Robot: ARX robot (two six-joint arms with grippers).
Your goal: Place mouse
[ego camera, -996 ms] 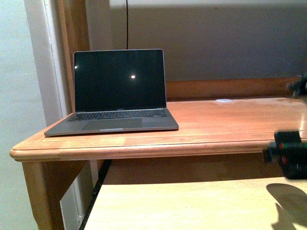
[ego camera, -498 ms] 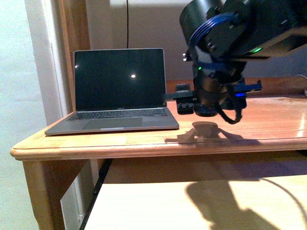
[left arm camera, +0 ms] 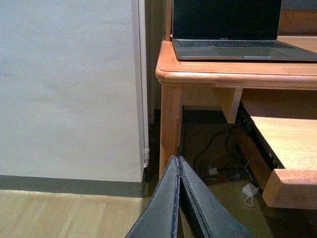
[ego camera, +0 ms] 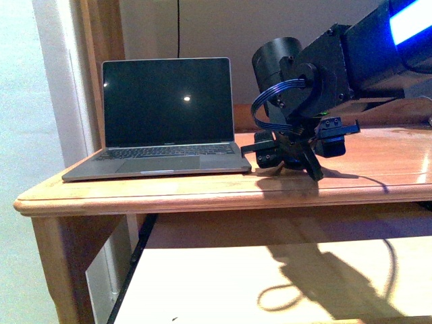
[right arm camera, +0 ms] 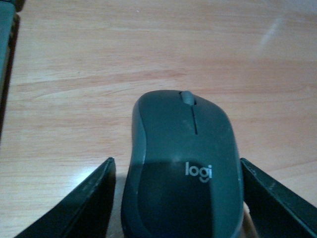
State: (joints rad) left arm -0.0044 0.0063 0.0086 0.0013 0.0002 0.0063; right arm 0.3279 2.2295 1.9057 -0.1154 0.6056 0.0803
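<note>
The mouse (right arm camera: 183, 129), dark grey and domed with a "logi" mark, lies flat on the wooden desk (right arm camera: 99, 59). My right gripper (right arm camera: 176, 166) is open, with one finger on each side of the mouse and a gap between each finger and the mouse. In the front view this gripper (ego camera: 291, 160) sits low on the desk just right of the laptop (ego camera: 165, 121) and hides the mouse. My left gripper (left arm camera: 177, 163) is shut on nothing, low down by the floor, facing the desk's leg (left arm camera: 171, 129).
The open laptop (left arm camera: 237, 29) with a dark screen fills the desk's left part. A lower pull-out shelf (ego camera: 223, 283) juts out under the desk top (ego camera: 202, 192). Cables and a white adapter (left arm camera: 249, 190) lie on the floor beneath. A white wall (left arm camera: 64, 84) is at the left.
My right arm came in from the right edge and dropped to the desk beside the laptop. The mouse is now hidden behind the gripper.
</note>
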